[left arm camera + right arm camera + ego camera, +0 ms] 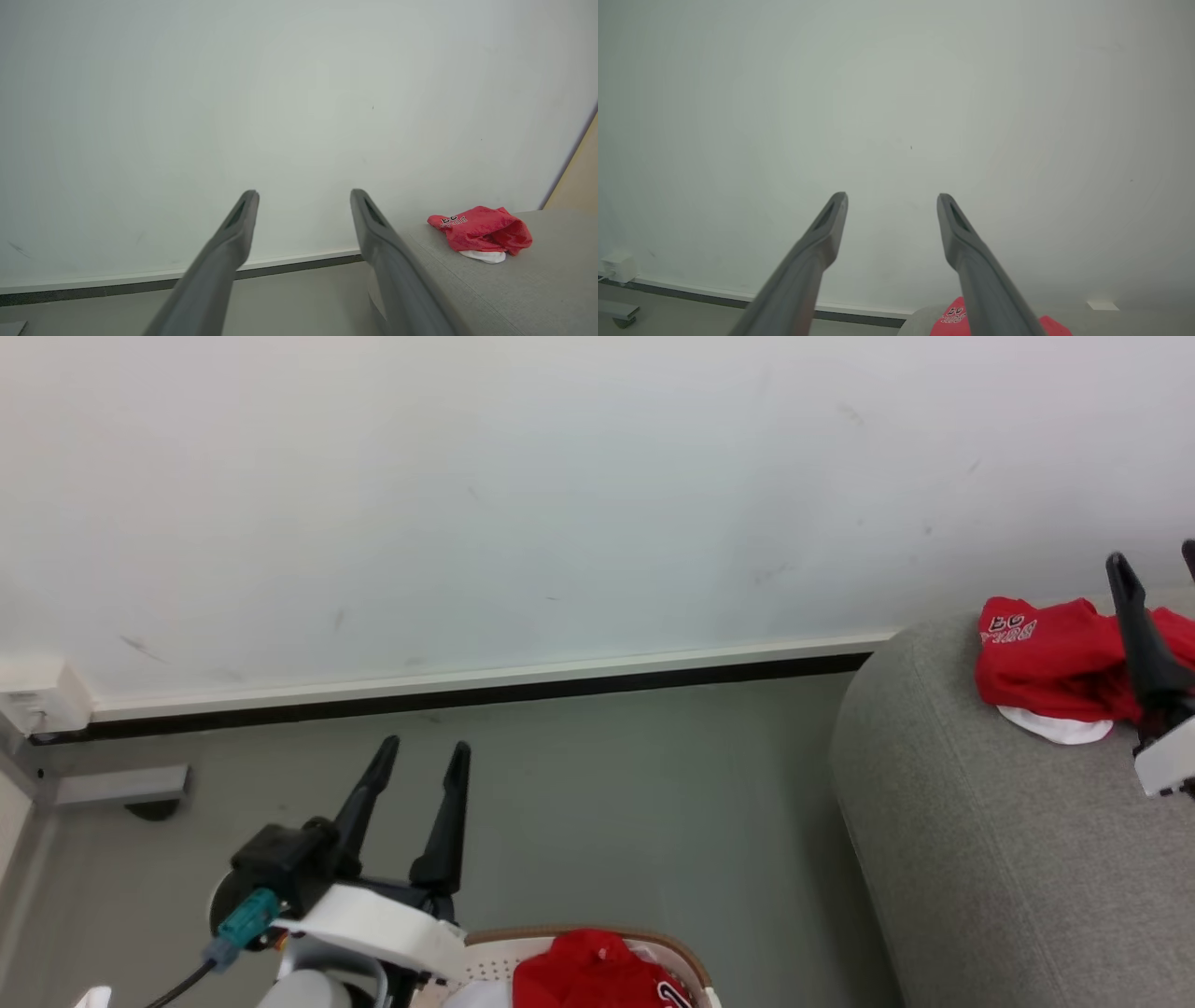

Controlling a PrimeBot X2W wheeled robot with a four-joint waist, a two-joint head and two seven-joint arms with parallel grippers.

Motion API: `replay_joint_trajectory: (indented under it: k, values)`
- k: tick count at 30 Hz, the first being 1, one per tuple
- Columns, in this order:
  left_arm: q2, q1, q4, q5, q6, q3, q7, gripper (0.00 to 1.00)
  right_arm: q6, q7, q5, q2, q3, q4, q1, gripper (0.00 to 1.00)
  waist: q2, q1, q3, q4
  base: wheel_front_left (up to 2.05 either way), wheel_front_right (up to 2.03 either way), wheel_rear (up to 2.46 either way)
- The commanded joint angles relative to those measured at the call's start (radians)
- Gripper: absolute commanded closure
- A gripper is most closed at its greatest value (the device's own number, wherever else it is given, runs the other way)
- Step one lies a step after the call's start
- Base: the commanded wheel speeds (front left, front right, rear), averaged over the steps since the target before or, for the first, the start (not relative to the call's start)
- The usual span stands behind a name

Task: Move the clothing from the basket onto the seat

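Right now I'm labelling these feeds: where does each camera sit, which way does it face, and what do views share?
Head view: on the head, looking forward and down at wall, seat and basket; left gripper open lower left, right gripper open over the red jersey.
Left wrist view: on the left wrist, facing the wall along its open fingers; seat at right.
Right wrist view: on the right wrist, facing the wall; red jersey beneath its fingers.
Shared: wall and the red jersey on the seat.
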Motion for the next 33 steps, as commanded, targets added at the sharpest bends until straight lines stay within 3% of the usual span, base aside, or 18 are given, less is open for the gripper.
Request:
replay_joint_trajectory:
  k: [1, 8, 13, 17, 23, 33]
  values:
    - [0.009, 0.035, -0.002, 0.02, 0.005, 0.023, 0.0, 0.0, -0.003, -0.018, -0.021, 0.005, -0.049, -0.022, 0.084, 0.0, 0.0, 0.0004, -0.014, 0.031, 0.0, 0.0, 0.0]
    - [-0.025, 0.139, -0.033, 0.071, 0.01, 0.152, -0.001, 0.0, -0.003, -0.027, -0.229, 0.179, -0.285, -0.197, 0.406, 0.0, 0.0, 0.0004, -0.017, 0.074, 0.0, 0.0, 0.0]
    - [-0.075, 0.23, -0.055, 0.129, -0.019, 0.233, 0.0, 0.0, -0.003, -0.028, -0.388, 0.326, -0.388, -0.342, 0.607, 0.0, 0.0, 0.0004, -0.011, 0.091, 0.0, 0.0, 0.0]
    - [-0.11, 0.271, -0.044, 0.17, -0.055, 0.278, 0.0, 0.0, -0.003, -0.027, -0.45, 0.412, -0.427, -0.401, 0.705, 0.0, 0.0, 0.0004, -0.01, 0.097, 0.0, 0.0, 0.0]
    - [-0.144, 0.278, -0.026, 0.209, -0.101, 0.329, 0.0, 0.0, -0.003, -0.027, -0.501, 0.442, -0.419, -0.428, 0.735, 0.0, 0.0, 0.0004, -0.007, 0.092, 0.0, 0.0, 0.0]
    - [-0.166, 0.259, -0.01, 0.247, -0.136, 0.367, 0.0, 0.0, -0.003, -0.027, -0.506, 0.448, -0.415, -0.435, 0.705, 0.0, 0.0, 0.0004, -0.004, 0.079, 0.0, 0.0, 0.0]
